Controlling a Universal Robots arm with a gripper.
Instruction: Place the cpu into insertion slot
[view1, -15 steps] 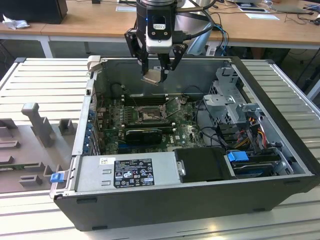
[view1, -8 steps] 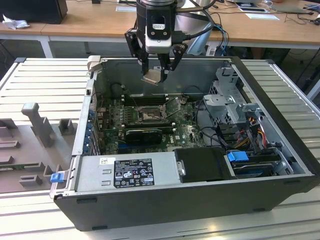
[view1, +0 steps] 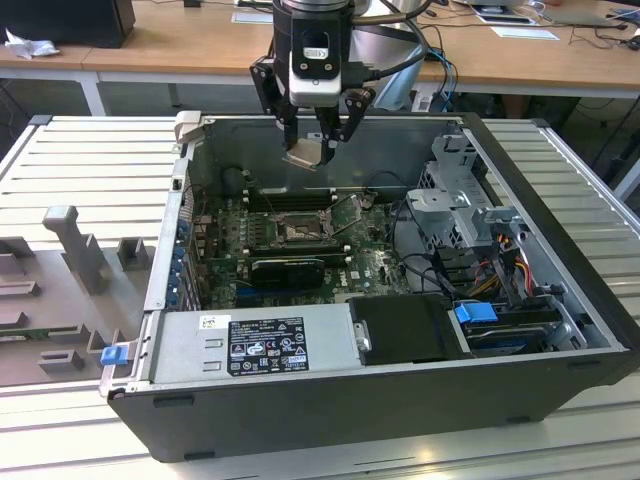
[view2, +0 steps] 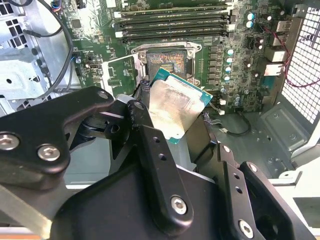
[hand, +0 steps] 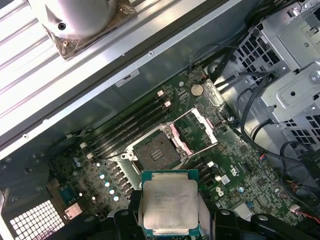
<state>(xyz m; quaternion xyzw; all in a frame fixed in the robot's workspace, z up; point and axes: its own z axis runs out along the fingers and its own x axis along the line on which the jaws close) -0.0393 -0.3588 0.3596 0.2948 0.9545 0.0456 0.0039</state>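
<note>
Pinches the cpu (hand: 169, 205) by its edges in the end effector (view1: 314, 145) above the insertion slot (hand: 156, 152). Probably light, stiff, fragile underneath.

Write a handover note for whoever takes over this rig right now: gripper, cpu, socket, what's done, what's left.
Gripper: shut on the cpu, holding it in the air above the open computer case.
Insertion slot: on the motherboard below, metal frame flipped open, socket empty.
Done: cpu is gripped and held over the board.
Left: cpu not yet in the slot.
</note>
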